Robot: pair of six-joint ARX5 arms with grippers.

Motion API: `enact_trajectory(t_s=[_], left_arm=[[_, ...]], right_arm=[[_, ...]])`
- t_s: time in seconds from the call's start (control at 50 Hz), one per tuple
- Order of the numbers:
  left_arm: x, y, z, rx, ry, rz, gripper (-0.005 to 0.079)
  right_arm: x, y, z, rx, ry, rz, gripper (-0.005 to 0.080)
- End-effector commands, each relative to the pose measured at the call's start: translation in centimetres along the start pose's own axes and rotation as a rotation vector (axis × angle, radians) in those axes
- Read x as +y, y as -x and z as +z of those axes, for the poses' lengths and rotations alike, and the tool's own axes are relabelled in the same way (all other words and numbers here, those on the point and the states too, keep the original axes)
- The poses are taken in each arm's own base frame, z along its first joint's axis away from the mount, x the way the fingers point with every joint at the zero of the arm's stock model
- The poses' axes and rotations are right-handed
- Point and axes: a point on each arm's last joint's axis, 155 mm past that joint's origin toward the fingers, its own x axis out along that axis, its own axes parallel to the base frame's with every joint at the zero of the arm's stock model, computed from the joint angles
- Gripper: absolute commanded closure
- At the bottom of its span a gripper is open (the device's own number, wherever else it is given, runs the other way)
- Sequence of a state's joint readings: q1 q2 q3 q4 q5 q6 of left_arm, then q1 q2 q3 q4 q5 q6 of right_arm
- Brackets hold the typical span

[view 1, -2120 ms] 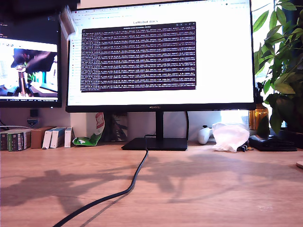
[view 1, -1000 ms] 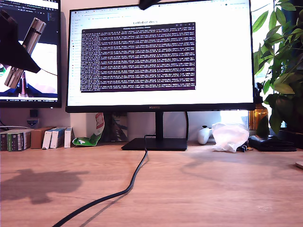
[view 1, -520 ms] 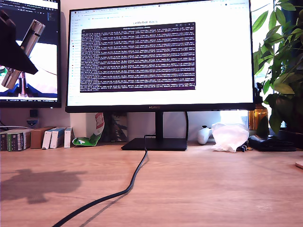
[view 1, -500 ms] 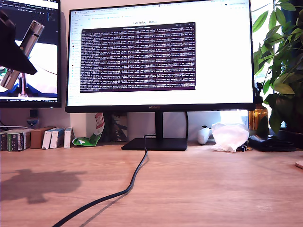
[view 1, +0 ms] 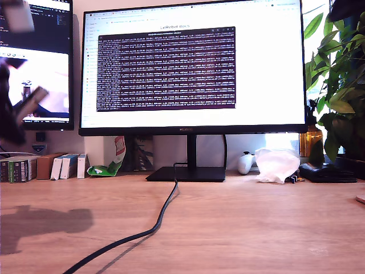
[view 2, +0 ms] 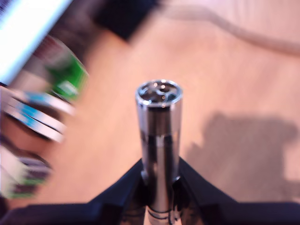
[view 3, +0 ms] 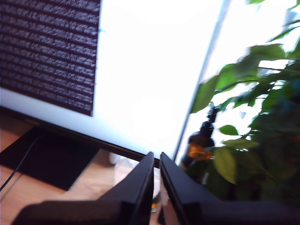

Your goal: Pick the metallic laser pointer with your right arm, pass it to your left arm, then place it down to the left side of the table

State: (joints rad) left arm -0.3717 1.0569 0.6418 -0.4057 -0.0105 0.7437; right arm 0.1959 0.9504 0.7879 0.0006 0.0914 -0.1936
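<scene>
Metallic laser pointer (view 2: 159, 140) is clamped between the black jaws of my first gripper (view 2: 158, 185), and its round shiny end stands out past the fingertips, above the table (view 2: 225, 70). In the exterior view the pointer (view 1: 31, 101) appears only as a blurred pale bar at the exterior view's left, in the air before the side monitor (view 1: 40, 63). My second gripper (view 3: 156, 180) has its jaws nearly together, with only a thin gap and nothing between them, facing the big monitor (view 3: 140, 70) and the plant (view 3: 253, 117).
</scene>
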Motion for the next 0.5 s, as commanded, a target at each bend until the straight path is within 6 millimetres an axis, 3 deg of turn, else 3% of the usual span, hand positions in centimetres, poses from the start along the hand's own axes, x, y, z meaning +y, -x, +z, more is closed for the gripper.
enact_trajectory(t_s=[0.0,0.16,0.48], left_arm=[[0.1,-0.4,-0.2,0.022,-0.014,-0.014,0.0764],[-0.8,-1.7,-2.3,0.149,-0.001,-0.114,0.0764],[0.2,-3.2,-3.5,0.349,0.066,-0.303,0.0765]], right_arm=[[0.4,-0.1,-2.6,0.043,0.029,0.016,0.0763],[1.8,0.6,-4.9,0.052,0.047,0.087,0.0763],[2.5,0.7,-3.9,0.002,0.045,0.123,0.0763]])
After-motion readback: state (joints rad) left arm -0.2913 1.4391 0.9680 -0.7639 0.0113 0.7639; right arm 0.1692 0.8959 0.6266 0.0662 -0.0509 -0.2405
